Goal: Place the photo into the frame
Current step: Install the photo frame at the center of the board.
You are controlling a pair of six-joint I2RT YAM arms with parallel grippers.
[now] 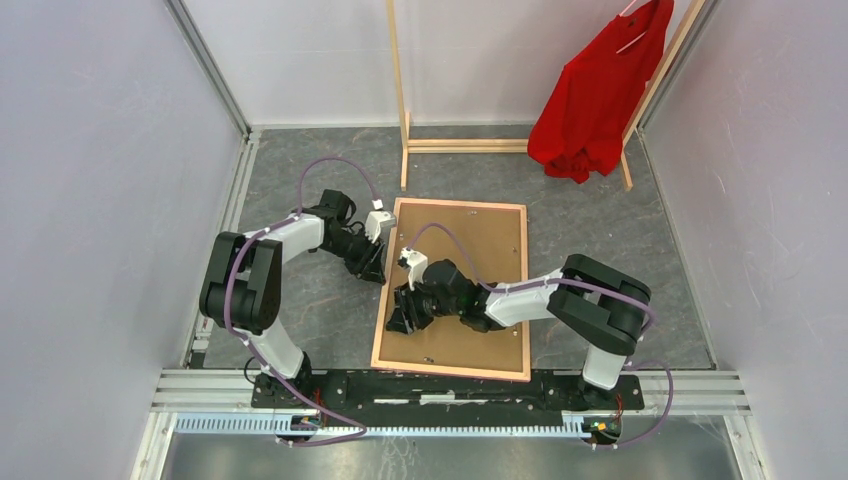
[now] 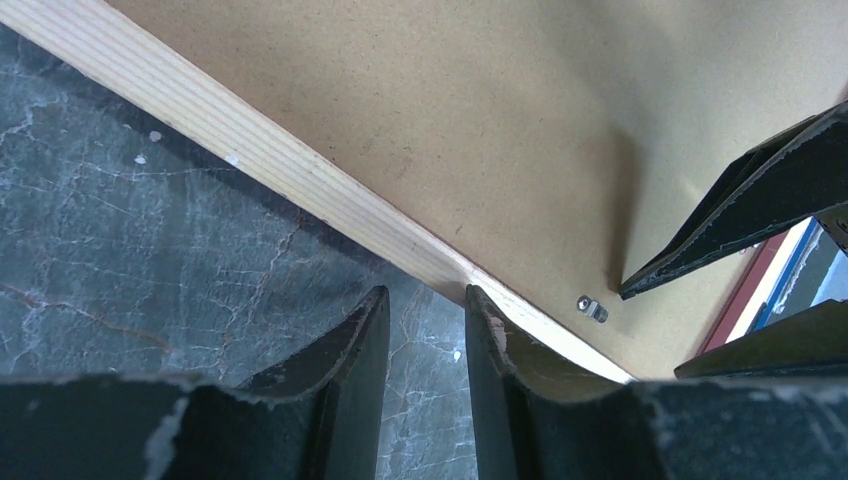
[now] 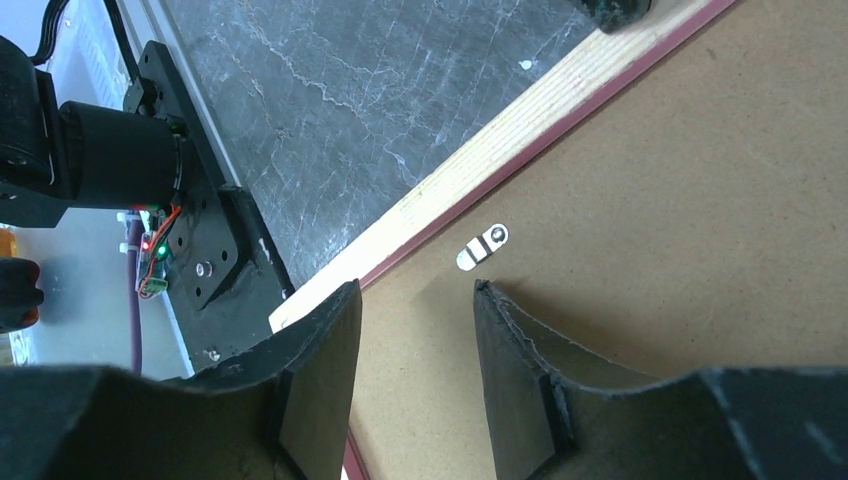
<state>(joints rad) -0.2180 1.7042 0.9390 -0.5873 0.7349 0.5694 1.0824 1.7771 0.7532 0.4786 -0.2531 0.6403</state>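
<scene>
While the frame lies face down on the bench, both claws sit at its left edge.
Left claw narrowly spread astride the rim; right claw spread, empty, by a clip: nudge it gently. Photo unseen, presumably under the backing. Rack and shirt stand together.

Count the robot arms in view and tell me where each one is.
2. The left arm reaches in from the left, the left gripper at the left edge of the frame. The right arm stretches across its backing, the right gripper near that same edge. None looks hidden.
</scene>
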